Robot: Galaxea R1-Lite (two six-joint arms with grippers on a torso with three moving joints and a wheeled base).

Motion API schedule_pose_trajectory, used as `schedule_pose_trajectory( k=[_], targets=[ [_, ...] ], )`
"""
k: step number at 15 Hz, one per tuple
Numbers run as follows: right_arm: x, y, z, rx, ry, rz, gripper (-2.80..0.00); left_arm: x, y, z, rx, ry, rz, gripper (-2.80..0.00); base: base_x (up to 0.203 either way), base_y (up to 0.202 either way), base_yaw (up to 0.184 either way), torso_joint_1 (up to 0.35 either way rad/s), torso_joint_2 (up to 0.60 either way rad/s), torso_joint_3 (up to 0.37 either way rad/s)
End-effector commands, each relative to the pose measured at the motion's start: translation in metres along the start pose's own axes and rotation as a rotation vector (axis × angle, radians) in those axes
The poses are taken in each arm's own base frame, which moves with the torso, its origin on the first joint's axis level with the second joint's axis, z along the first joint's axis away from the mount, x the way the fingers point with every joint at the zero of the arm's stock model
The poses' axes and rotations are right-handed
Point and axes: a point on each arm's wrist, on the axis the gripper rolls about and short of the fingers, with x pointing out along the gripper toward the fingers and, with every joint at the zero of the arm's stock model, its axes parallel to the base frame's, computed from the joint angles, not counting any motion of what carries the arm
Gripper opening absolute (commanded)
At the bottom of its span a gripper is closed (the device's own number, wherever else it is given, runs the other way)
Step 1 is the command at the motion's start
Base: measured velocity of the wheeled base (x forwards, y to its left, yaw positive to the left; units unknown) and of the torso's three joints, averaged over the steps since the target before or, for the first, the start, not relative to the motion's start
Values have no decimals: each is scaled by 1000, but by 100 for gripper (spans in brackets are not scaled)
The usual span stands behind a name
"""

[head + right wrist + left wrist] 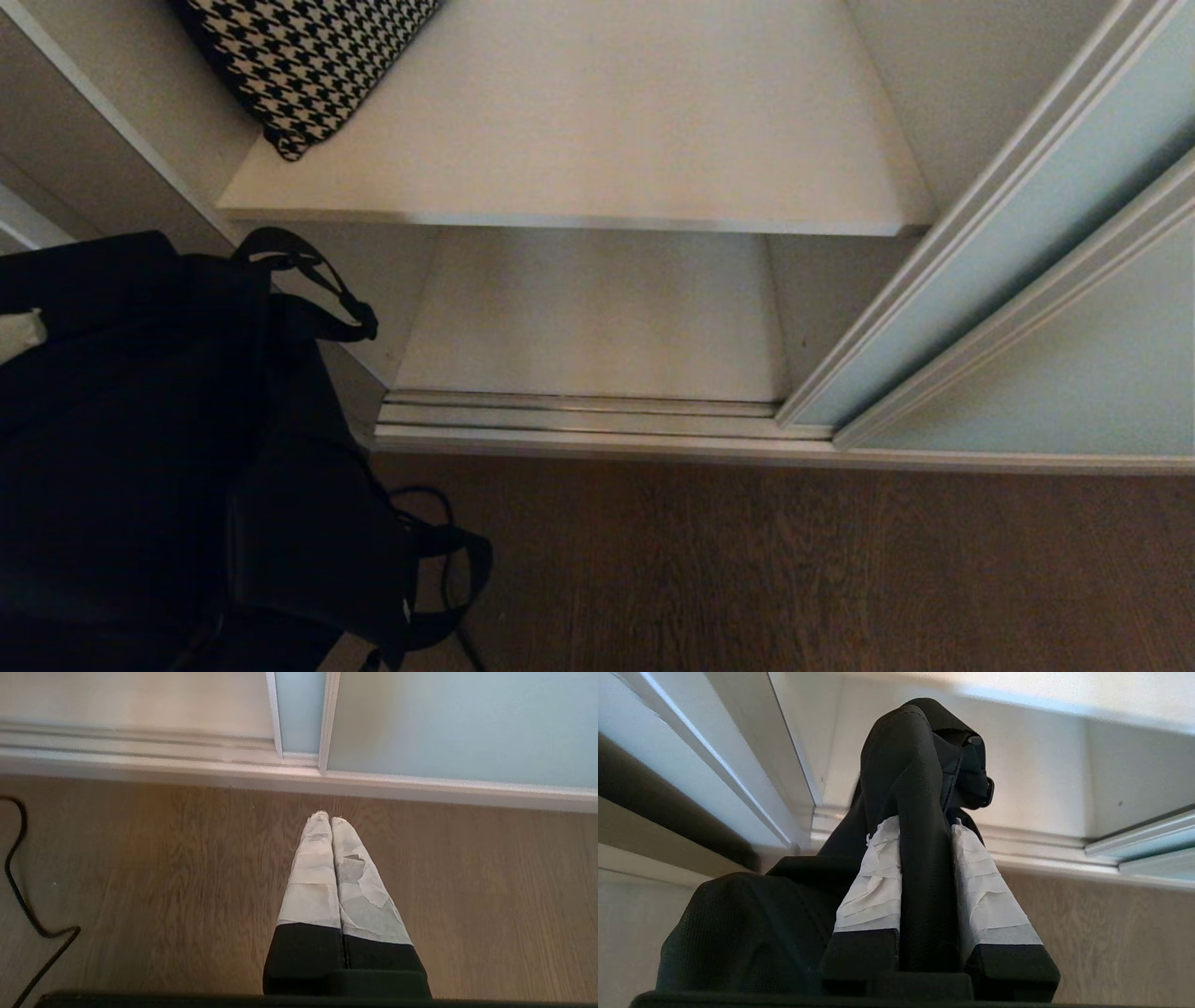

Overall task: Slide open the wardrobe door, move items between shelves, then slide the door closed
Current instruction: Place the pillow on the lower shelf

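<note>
Black soft fabric bag (140, 448), its strap pinched by the left gripper (924, 826) fingers, hangs before the bare white laminate lower shelf (597, 317); right gripper (331, 819) fingers closed.

Soft, dim daylight; the black bag (140, 448) is nearly featureless shadow. Beyond the left fingers (878, 891) the shelf edge (1017, 704) glares, blurred. Floor (140, 882) sharp.
</note>
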Motion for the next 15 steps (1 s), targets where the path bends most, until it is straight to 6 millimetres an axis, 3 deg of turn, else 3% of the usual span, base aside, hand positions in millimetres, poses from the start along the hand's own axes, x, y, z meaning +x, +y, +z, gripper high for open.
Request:
schedule_pose_trajectory(
  k=[1, 15],
  targets=[
    [0, 0, 0, 1, -2, 1, -280, 5, 1, -3, -11, 22, 2, -280, 0, 0, 0, 4, 7, -213],
    [0, 0, 0, 1, -2, 1, -280, 17, 2, -11, -41, 77, 8, -280, 0, 0, 0, 2, 2, -195]
  ],
)
